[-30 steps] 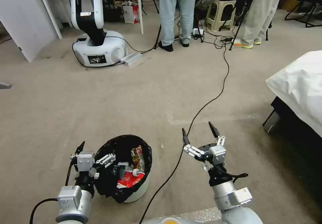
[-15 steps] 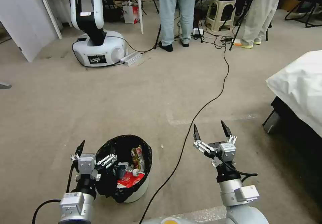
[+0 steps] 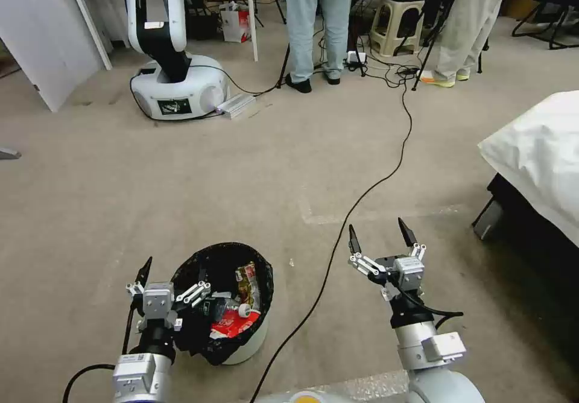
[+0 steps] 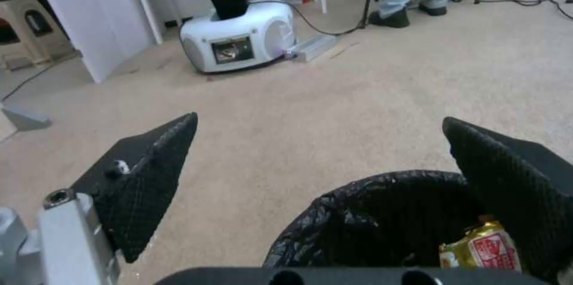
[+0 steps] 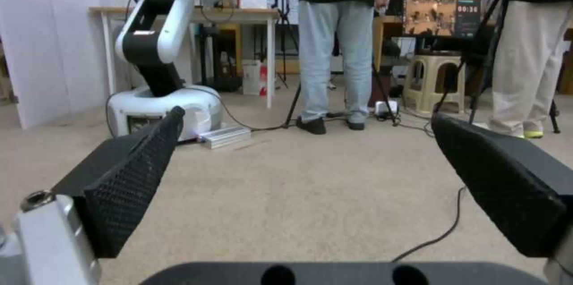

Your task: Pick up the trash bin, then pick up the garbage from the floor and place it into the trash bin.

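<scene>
The trash bin (image 3: 244, 342), a white bucket with a black liner (image 4: 370, 213), stands on the carpet at the lower left of the head view. Inside it lies garbage: a red wrapper (image 3: 232, 326), a yellow-red snack wrapper (image 3: 247, 279) (image 4: 483, 249) and a small bottle (image 3: 232, 311). My left gripper (image 3: 174, 270) (image 4: 319, 117) is open and straddles the bin's near left rim, one finger outside and the other over the opening. Right of the bin, my right gripper (image 3: 376, 228) (image 5: 307, 112) hangs open above bare carpet, holding nothing.
A black cable (image 3: 362, 198) runs across the floor between the bin and my right gripper. A white robot base (image 3: 178, 89) stands at the back left, and people's legs and a stool stand behind. A bed with a white sheet (image 3: 537, 149) fills the right side.
My right gripper moved to the right and slightly forward, then held still. My left gripper slid slightly back along the bin's rim. The bin has not moved.
</scene>
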